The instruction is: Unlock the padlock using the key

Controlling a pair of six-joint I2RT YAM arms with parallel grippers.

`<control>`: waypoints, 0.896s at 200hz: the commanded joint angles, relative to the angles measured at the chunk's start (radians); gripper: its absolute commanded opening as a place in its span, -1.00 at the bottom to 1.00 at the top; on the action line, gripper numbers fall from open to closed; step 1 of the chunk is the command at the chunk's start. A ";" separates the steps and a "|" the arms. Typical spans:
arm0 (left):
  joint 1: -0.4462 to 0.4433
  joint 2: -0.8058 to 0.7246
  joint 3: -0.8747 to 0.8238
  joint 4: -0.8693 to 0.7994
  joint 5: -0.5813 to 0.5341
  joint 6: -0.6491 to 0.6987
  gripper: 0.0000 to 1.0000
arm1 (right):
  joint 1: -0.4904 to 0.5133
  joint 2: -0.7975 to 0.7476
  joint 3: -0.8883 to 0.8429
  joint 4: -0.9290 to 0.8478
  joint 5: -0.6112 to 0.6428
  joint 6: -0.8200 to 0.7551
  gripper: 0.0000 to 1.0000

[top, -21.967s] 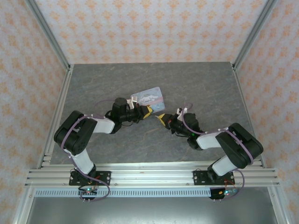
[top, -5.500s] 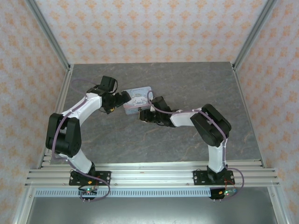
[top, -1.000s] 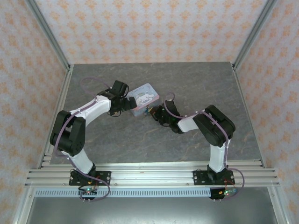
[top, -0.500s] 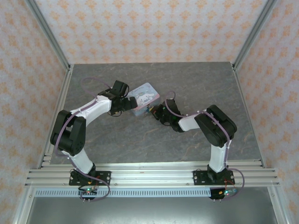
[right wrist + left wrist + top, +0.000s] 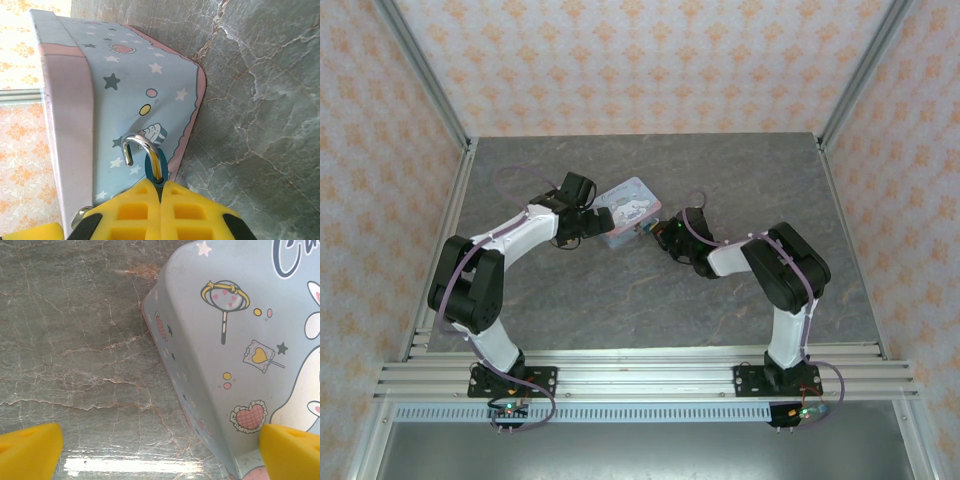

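— What changed?
— The right gripper (image 5: 160, 192), clenched on the padlock (image 5: 151, 166), slid a bit along the tin (image 5: 140, 90). Its silver hook (image 5: 136, 144) looks open, I think (hard to see), so maybe unlocked.
— The left gripper (image 5: 160, 450)?
— Wide apart at the tin's corner.
— Any words?
— Part of a curly word starting with "C".

The right gripper (image 5: 160, 186) (clamped on the padlock (image 5: 151, 166)) has been drawn slightly rightward beside the tin (image 5: 625, 205) within the last second.

The tin (image 5: 225, 340) — smooth printed metal, faint sheen; table (image 5: 75, 340) glossy, stone-veined; padlock (image 5: 150, 161) shackle bright polished metal.
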 commanded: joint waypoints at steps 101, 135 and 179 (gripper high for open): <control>0.006 -0.025 0.033 -0.155 0.032 0.031 1.00 | -0.089 -0.318 -0.335 -0.111 0.027 0.030 -1.00; 0.007 -0.071 0.065 -0.176 0.064 0.023 0.99 | -0.115 -0.429 -0.409 -0.182 0.040 0.040 -0.85; 0.013 -0.148 0.099 -0.213 0.081 0.021 1.00 | -0.127 -0.661 -0.427 -0.425 0.060 -0.016 0.14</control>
